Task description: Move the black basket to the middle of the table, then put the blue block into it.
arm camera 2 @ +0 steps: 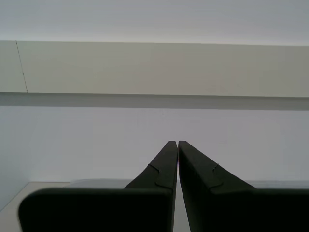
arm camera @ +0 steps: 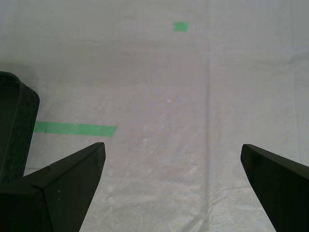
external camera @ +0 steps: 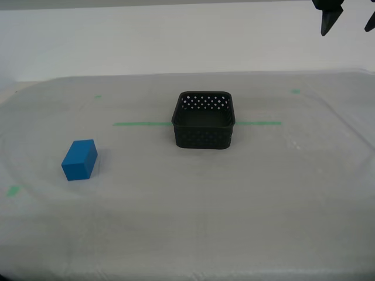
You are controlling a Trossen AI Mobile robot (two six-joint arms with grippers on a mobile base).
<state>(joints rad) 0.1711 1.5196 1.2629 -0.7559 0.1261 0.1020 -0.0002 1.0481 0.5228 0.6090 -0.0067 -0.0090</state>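
The black basket (external camera: 204, 120) sits upright near the middle of the table (external camera: 193, 222), right on the long green tape line (external camera: 142, 123), which runs out from behind it toward both sides of the exterior view. Its cavity holds nothing, and light shows through the round holes in its far wall. The blue block (external camera: 79, 159) rests on the sheeting well apart from the basket, toward the exterior view's left and closer to the camera, with a small green tape mark (external camera: 13, 190) near it. My first gripper (arm camera: 173, 147) hangs above the table with its jaws spread wide, nothing between them; its wrist view shows bare sheeting, the end of the tape line, a small green square (arm camera: 181, 26) farther off, and a corner of the basket's wall at the frame's edge. At the exterior view's upper right, two dark fingertips (external camera: 327, 22) poke into frame, apart from each other (that fits the first gripper, high over the table). My second gripper (arm camera 2: 177, 145) has its fingers pressed together, holding nothing, and it faces a pale wall (arm camera 2: 154, 67) rather than the work.
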